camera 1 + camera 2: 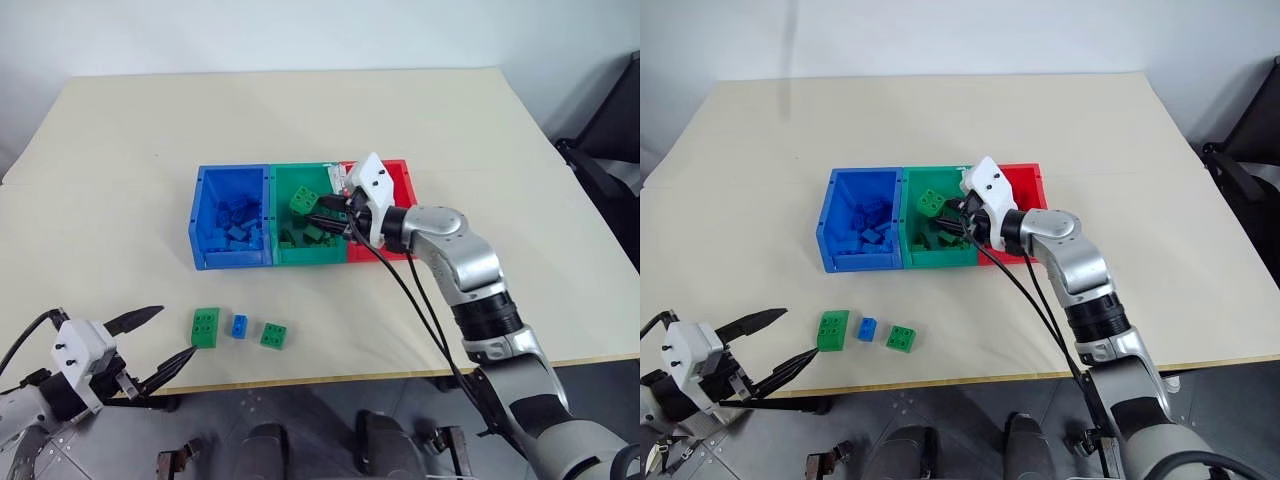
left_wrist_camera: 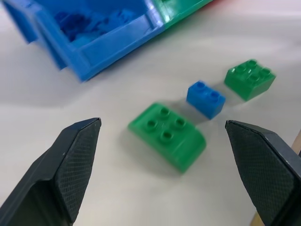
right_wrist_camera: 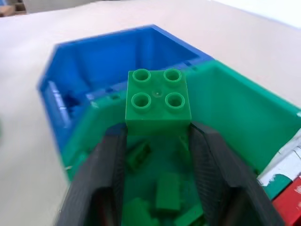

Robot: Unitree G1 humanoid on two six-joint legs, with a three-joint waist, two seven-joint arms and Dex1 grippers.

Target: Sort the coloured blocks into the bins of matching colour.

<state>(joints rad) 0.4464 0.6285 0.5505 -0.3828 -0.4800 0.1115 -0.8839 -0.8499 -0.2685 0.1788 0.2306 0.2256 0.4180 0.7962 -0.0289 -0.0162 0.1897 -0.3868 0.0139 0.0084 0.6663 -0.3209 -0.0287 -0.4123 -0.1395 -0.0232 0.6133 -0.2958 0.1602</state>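
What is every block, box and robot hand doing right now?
Left end effector: open, holding nothing.
Right end effector: over the green bin, a green block between its fingers.
Green block: studs up.
Blue bin: holds blue blocks.
Green bin: holds green blocks.
Three loose blocks: lying on the table.

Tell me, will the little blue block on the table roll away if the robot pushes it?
Probably not. The little blue block has flat sides and sits flat on the table, so it would likely slide, not roll. It looks like hard plastic, so it should stay stiff. Being tiny, it is probably light and may skid or turn easily.
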